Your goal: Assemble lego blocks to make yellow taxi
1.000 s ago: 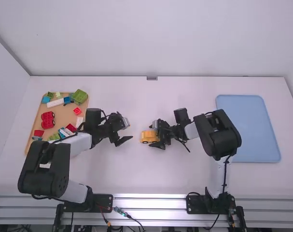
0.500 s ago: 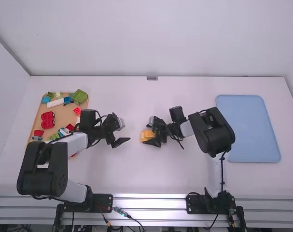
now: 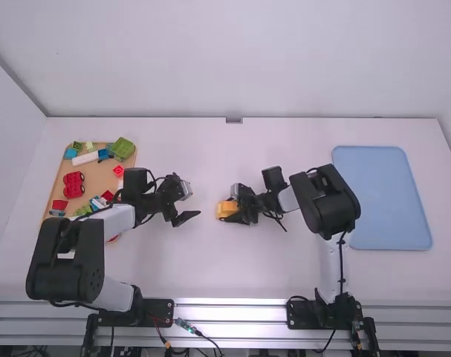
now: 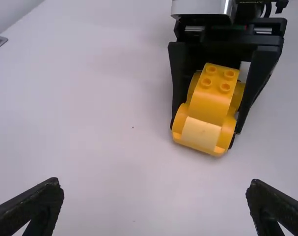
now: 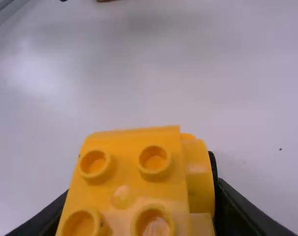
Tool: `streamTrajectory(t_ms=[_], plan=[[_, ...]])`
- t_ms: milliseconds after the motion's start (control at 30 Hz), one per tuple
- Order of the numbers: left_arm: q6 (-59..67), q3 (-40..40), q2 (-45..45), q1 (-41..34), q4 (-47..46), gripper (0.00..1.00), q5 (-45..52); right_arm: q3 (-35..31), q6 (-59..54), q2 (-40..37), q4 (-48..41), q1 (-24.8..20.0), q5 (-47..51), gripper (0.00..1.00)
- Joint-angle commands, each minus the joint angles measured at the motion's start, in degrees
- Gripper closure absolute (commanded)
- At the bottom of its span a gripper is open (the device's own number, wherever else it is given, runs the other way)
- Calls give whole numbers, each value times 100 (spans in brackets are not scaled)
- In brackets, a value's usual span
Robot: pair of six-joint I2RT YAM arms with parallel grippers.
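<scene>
- Near the middle of the desk point(image 3: 169, 271), in the high view, at the fingers of the right end effector point(image 3: 226, 210): the yellow taxi body brick point(image 3: 227, 208)
- Closed firmly on that taxi body brick with the right end effector, black fingers pressed along two opposite sides, as seen from the left wrist view
- Bearing four round studs in a square on a raised middle part, with rounded bulges along the sides and a paler yellow curved panel at one end
- Hard to tell from these views whether touching the desk or lifted just above
- Just across from the taxi body brick, well apart from it, in the high view: the left end effector point(image 3: 188, 218), spread wide with nothing between the fingers
- On the left side of the desk: a tan tray point(image 3: 96, 177), partly covered by the left arm
- Lying on the tray, toward the far end: a big green brick point(image 3: 123, 149), a long white brick point(image 3: 85, 158) and blue bricks point(image 3: 70, 154)
- Farther down the tray: a red double-lobed brick point(image 3: 73, 184), with a small red brick point(image 3: 119, 171) near the opposite edge
- On the right side of the desk, beyond the right arm: a light blue tray point(image 3: 392, 197) with rounded corners
</scene>
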Motion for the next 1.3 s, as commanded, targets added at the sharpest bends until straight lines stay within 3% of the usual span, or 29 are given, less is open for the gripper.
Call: streamTrajectory(t_ms=[0,200,267,400,567,767,833,1033,1267], plan=[[-4,-83,-83,-13,-15,1,165,-85,-7,140,-46,11,98,56],[-20,-83,-83,-39,-24,1,167,26,505,96,13,-125,96,65],[-17,-83,-83,-39,-37,1,165,107,739,-22,-11,-308,98,78],[-17,-83,-83,-37,-37,1,163,63,791,-481,-11,-702,153,81],[-20,-83,-83,-37,-44,1,189,-118,793,-1546,-417,-1408,1283,100],[-22,-83,-83,-39,-87,1,184,-293,796,-2479,-732,-2430,2516,100],[-17,-83,-83,-39,-153,1,184,-356,1036,-2619,-579,-2959,2756,100],[-542,-83,-83,-42,-22,1,119,-487,1502,-2599,-37,-4395,3040,100],[-1720,-83,-83,-44,461,1,-432,-496,1602,-2153,354,-5178,3064,100]])
